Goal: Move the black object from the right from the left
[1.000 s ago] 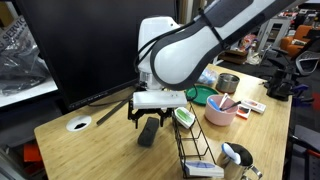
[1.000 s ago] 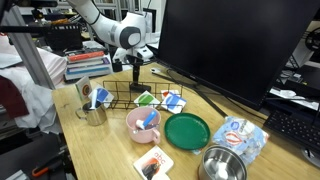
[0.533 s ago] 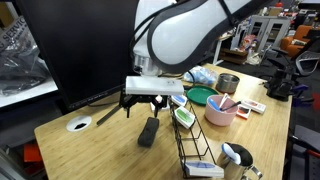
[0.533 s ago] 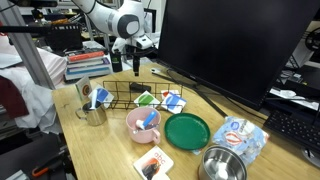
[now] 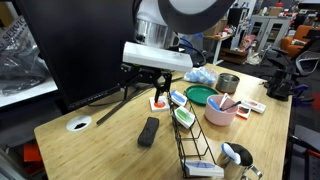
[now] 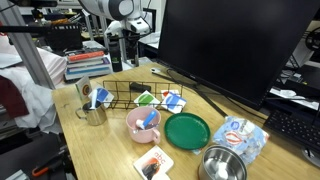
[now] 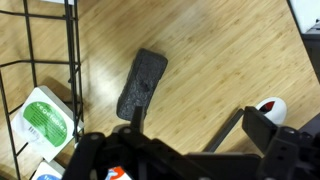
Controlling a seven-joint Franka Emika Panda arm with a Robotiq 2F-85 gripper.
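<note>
Hovering above table (image 5: pixel 90 140) — claw (image 5: pixel 146 90) spread, empty; black object (image 7: pixel 142 83) flat beside wire rack (image 5: pixel 188 140); pink bowl (image 6: pixel 135 130) holds bluish item.

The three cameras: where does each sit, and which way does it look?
In an exterior view, the camera stands off one end of the table, looking across the black object; the arm and open gripper hang above.
In an exterior view, it stands by the pink bowl, looking past the wire rack to the gripper far back.
Wrist view: on the wrist, looking straight down at the black object; gripper fingers show along the bottom.
All three show the wire rack.
</note>
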